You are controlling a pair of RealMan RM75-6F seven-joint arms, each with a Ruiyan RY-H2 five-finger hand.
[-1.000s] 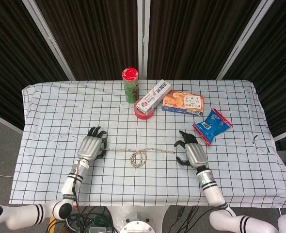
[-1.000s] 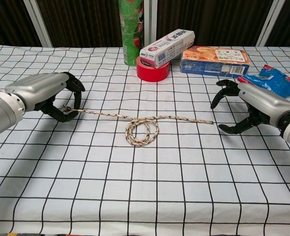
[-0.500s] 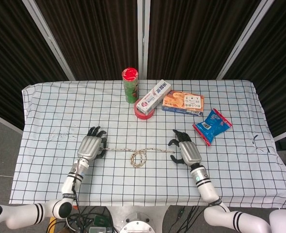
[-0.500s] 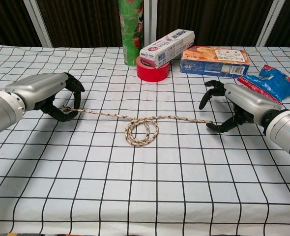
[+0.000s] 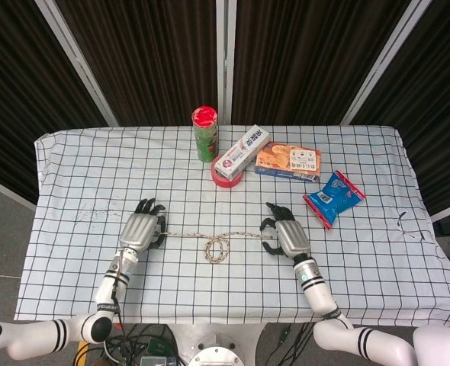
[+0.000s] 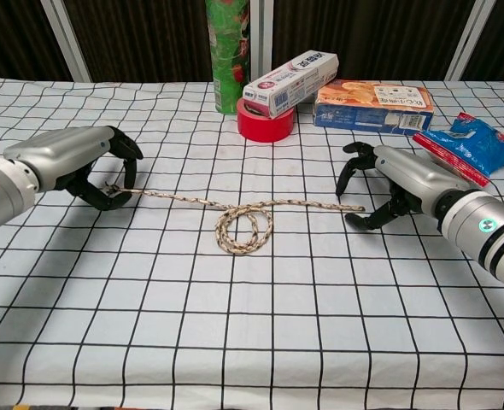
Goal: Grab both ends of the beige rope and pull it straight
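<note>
Chest view: beige rope (image 6: 245, 224) end between open right robot hand (image 6: 378, 190) fingers.

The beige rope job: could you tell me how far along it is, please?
Done: the left hand grips one end of the beige rope. In hand: the right hand is open around the other end, not gripping. Left: close it and pull out the middle loop.
</note>
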